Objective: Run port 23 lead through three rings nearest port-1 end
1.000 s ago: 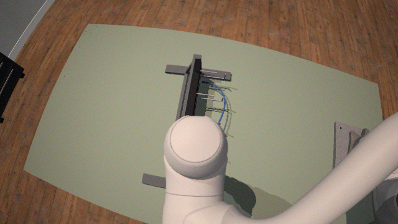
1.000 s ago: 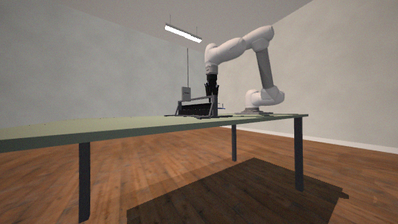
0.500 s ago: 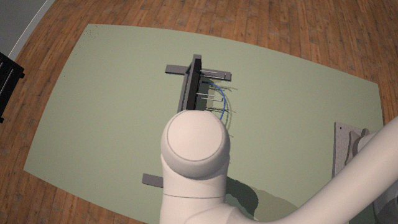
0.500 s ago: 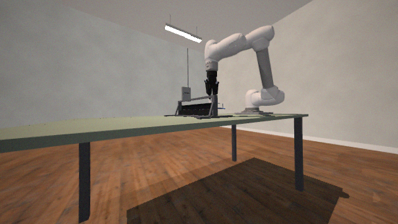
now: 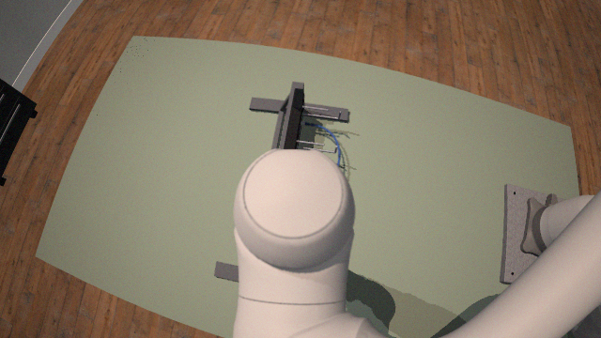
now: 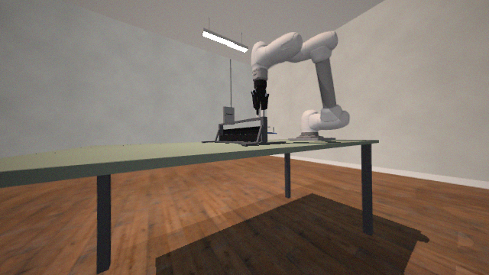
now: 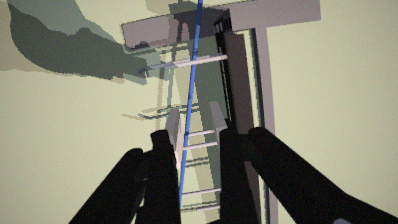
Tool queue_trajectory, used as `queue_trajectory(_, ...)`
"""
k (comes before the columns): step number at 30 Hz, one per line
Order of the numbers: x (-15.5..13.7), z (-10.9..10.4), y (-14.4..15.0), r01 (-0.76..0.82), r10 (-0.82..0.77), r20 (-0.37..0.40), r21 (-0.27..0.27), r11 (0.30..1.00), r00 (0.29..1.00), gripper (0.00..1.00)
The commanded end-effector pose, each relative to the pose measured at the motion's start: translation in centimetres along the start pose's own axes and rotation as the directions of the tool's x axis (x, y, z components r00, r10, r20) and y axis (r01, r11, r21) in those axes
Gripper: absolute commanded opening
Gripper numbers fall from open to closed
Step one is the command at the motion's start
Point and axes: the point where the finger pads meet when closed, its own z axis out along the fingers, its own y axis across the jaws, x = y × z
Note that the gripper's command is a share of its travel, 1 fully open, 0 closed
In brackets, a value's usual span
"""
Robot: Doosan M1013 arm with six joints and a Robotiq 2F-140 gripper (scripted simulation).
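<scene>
The grey rack [image 5: 292, 117] stands on the green table, and its cable-manager rings [image 5: 321, 113] stick out from its front. The blue lead [image 5: 331, 141] leaves the far end of the panel and curves out past the rings. In the wrist view the lead [image 7: 190, 95] runs straight over several rings [image 7: 200, 146] and passes through the narrow gap between my fingers, close to the left pad. My gripper [image 7: 196, 117] [image 6: 260, 111] hangs just above the rack's top. Its fingers are nearly closed and do not pinch the lead. The lead's free end is hidden.
The arm's large wrist joint [image 5: 293, 211] hides the near half of the rack in the overhead view. A rack foot [image 5: 226, 271] shows near the table's front edge. The robot base plate [image 5: 518, 235] is at the right edge.
</scene>
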Motion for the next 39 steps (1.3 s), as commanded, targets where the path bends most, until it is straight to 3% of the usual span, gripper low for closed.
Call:
queue_trajectory(1, 0.0, -0.61, -0.01, 0.0, 0.0, 0.0, 0.0, 1.0, 1.0, 0.2)
queue_trajectory(14, 0.0, -1.38, -0.01, 0.0, 0.0, 0.0, 0.0, 1.0, 1.0, 0.2)
queue_trajectory(15, 0.0, -1.38, -0.01, 0.0, 0.0, 0.0, 0.0, 1.0, 1.0, 0.0)
queue_trajectory(39, 0.0, -1.38, -0.01, 0.0, 0.0, 0.0, 0.0, 1.0, 1.0, 0.0)
